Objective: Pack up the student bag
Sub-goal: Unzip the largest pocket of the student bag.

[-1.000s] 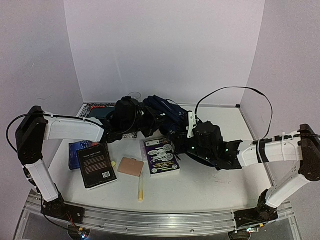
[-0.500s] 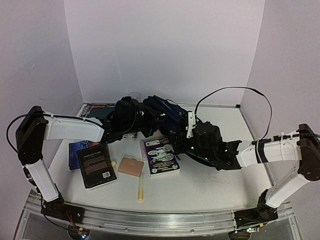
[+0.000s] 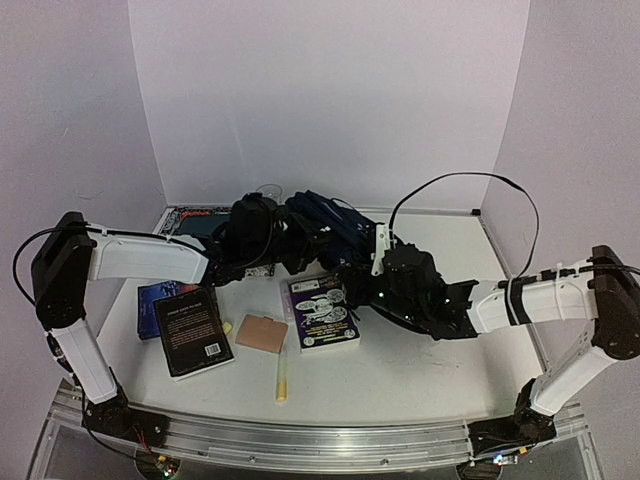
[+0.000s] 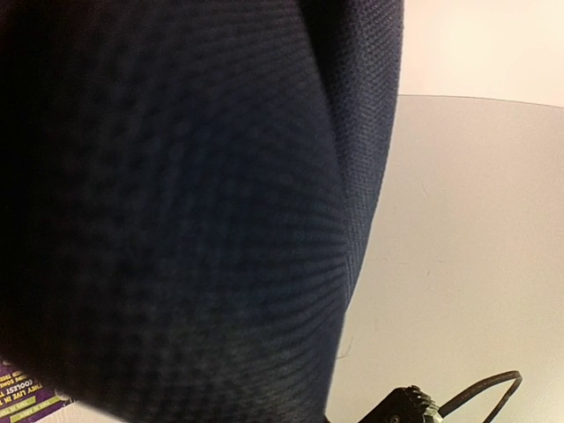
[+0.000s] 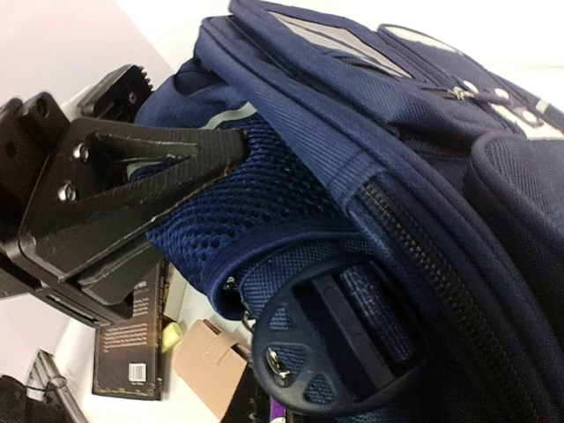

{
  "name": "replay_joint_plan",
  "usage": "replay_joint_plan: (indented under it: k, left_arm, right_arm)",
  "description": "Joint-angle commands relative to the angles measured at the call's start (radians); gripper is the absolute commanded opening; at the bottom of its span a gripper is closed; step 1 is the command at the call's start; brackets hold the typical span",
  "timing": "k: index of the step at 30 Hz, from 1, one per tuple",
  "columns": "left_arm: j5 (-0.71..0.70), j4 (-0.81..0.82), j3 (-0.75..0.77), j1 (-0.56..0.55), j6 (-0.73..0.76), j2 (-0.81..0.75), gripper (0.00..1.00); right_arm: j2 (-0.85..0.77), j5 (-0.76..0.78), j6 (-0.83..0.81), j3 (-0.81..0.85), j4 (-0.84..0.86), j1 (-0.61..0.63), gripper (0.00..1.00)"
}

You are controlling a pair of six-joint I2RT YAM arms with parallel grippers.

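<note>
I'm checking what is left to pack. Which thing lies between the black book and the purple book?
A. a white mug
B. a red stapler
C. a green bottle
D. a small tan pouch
D: the small tan pouch lies flat between the black book and the purple book, with a yellow pen just in front of it.

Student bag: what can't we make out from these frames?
Left wrist view: navy fabric of the student bag fills the lens, hiding the fingers of the left gripper.
Top view: both wrists cover the bag's opening; open or zipped, cannot tell.
Right wrist view: the left gripper tips meet at the mesh; pinched fabric or not is unclear.
Top view, book at the back: partly under the left arm, cover unreadable.
</note>
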Motion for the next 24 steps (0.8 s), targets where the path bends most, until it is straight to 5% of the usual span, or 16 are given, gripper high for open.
replay_joint_plan:
  k: [1, 11, 24]
  left_arm:
    - [0.03, 0.141, 0.056, -0.007, 0.011, -0.054, 0.0]
    - [0.045, 0.14, 0.042, 0.034, 0.074, -0.053, 0.0]
    - [0.282, 0.092, 0.126, 0.138, 0.22, 0.058, 0.0]
  right_arm:
    - [-0.039, 0.02, -0.019, -0.006, -0.006, -0.012, 0.0]
    - [-0.209, -0.036, -0.056, -0.078, -0.217, -0.012, 0.0]
    - [-0.523, -0.076, -0.047, -0.039, -0.909, -0.012, 0.0]
